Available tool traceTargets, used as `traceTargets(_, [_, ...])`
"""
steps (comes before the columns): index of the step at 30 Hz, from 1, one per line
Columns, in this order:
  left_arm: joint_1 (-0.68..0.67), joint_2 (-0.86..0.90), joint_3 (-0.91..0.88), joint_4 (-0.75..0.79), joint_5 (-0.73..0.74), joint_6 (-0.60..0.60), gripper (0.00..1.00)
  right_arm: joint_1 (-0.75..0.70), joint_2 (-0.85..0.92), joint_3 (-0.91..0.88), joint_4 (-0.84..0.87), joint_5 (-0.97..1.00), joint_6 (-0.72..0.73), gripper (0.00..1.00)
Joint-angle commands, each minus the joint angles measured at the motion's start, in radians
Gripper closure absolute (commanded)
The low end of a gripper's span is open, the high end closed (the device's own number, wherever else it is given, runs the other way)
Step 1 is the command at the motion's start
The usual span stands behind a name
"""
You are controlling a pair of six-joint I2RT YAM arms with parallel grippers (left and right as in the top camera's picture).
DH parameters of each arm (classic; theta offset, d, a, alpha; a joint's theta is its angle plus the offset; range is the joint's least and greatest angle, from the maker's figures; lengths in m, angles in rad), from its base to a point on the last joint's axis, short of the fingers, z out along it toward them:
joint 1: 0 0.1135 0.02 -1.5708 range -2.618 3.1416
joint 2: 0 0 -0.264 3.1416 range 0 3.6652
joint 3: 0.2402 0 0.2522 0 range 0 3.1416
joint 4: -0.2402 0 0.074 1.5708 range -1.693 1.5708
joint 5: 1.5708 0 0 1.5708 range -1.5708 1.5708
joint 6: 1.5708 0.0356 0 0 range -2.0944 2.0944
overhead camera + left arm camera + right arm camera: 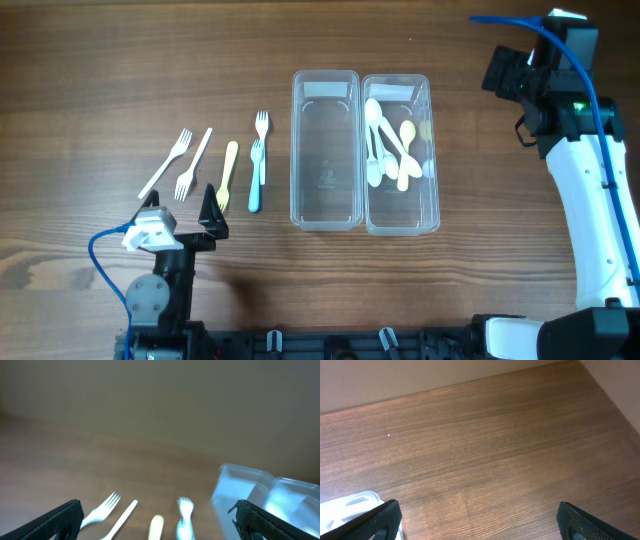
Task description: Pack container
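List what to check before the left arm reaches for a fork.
1. Left jaws open and empty: ok.
2. Forks lie flat on the table, near the left jaws: ok.
3. Blue fork apart from the fork above it: cannot tell; their ends seem to meet.
4. Left container empty: ok.
5. Spoons inside the right container: ok.
6. Right jaws open, off to the side of both containers: ok.
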Motion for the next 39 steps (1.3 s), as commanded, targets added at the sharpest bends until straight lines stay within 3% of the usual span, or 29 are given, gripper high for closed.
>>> traceTargets(1, [-0.004, 0.021, 0.051, 0.012, 0.082, -0.061, 0.00, -0.001, 0.006, 0.007, -0.001, 0.003, -0.018, 0.00])
traceTargets(4, [-0.004, 0.124, 0.163, -0.087, 0.066, -0.069, 0.00, -0.001, 0.006, 0.007, -0.001, 0.003, -0.018, 0.00])
traceTargets(7, [-0.004, 0.339, 0.351, -0.211, -0.006, -0.069, 0.00, -0.001, 0.006, 0.007, -0.001, 0.003, -0.018, 0.00])
traceTargets(16, [-0.004, 1.047, 0.993, -0.574, 0.012, -0.062, 0.00, -0.001, 0.006, 0.007, -0.001, 0.003, -0.018, 0.00])
traceTargets(25, [-0.004, 1.432, 1.073, -0.604, 0.050, -0.063, 0.00, -0.001, 0.006, 0.007, -0.001, 0.003, -0.018, 0.00])
traceTargets(29, [-0.004, 1.587, 1.073, -0.589, 0.111, -0.062, 0.18, -0.001, 0.006, 0.007, -0.001, 0.003, -0.018, 0.00])
traceTargets(31, [-0.005, 1.641, 1.073, -0.582, 0.125, -0.062, 0.22, -0.001, 0.006, 0.007, -0.001, 0.003, -0.018, 0.00])
traceTargets(34, [-0.013, 1.707, 1.073, -0.573, 0.133, -0.046, 0.44, -0.001, 0.006, 0.007, -0.001, 0.003, -0.018, 0.00])
traceTargets(39, [-0.050, 1.767, 1.073, -0.558, 0.135, 0.045, 0.59, -0.001, 0.006, 0.007, -0.001, 0.003, -0.018, 0.00])
